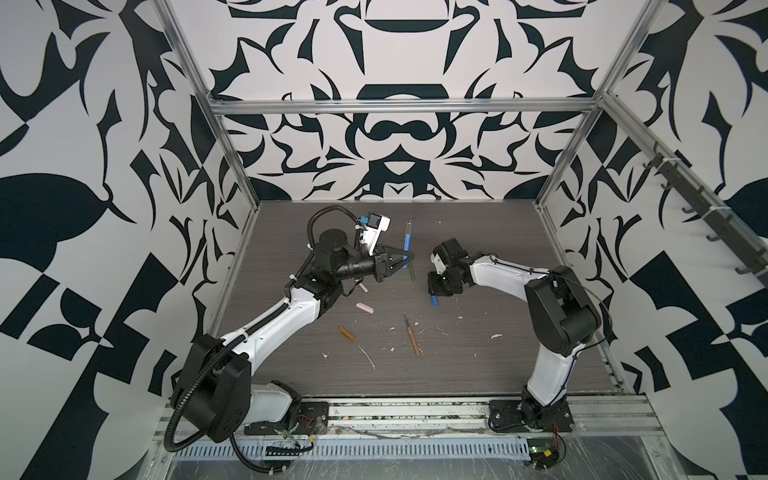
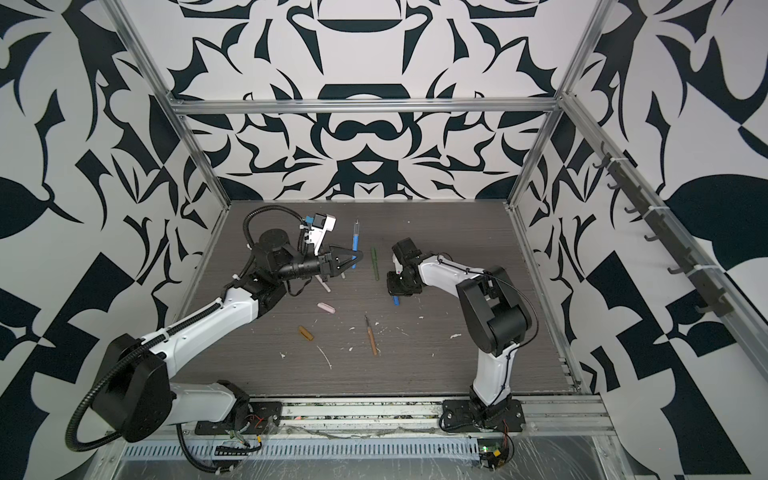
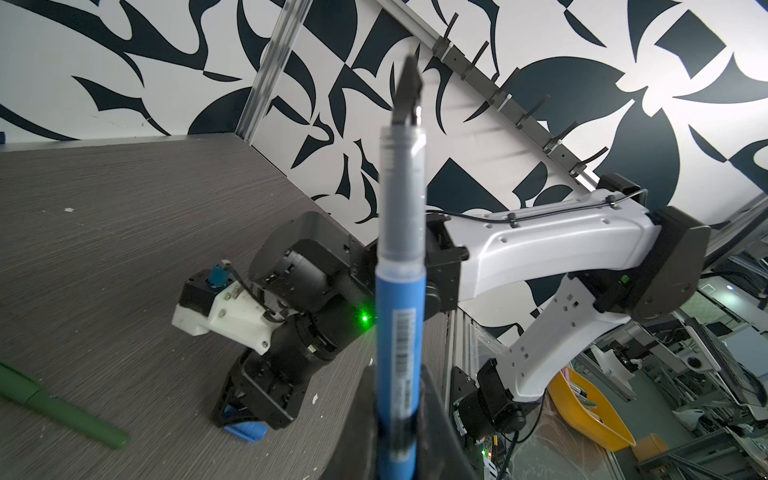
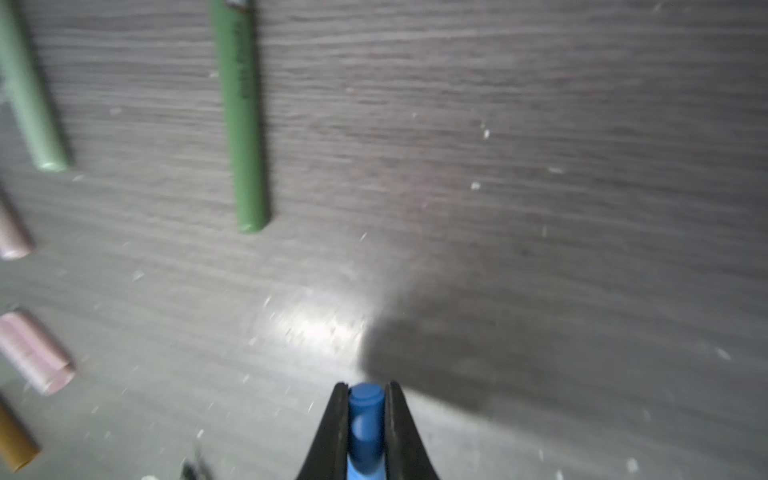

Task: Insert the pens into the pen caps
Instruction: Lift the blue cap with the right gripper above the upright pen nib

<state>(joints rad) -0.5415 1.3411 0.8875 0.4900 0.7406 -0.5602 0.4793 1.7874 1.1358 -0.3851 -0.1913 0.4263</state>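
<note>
- Fingers check: the left fingers (image 3: 353,436) are clamped tight on the blue pen (image 3: 400,299), gripping it near the tail end. That arm comes up from the near left corner, with the forearm climbing toward the middle and the wrist turned so it aims rightward. Pen's up off the counter (image 1: 498,257) and sits crosswise to the fingers. In both top views its long axis runs near to far, dark nib toward the back wall.

- yep, same here. The right fingers (image 4: 332,432) are squeezed in on both sides of the blue cap (image 4: 365,415), no gap I can see. That arm has its elbow high, forearm sloping down toward the centre, wrist bent so it points down at the counter. Cap's low, right of the middle, poking out from under the fingers toward the near edge, so its long axis runs roughly near to far too, a bit slanted. Can't tell if it's touching the wood, the wrist shot's blurry. Pen and cap are apart, and the dark green pen (image 2: 375,264) lies flat on the counter between them.
</note>
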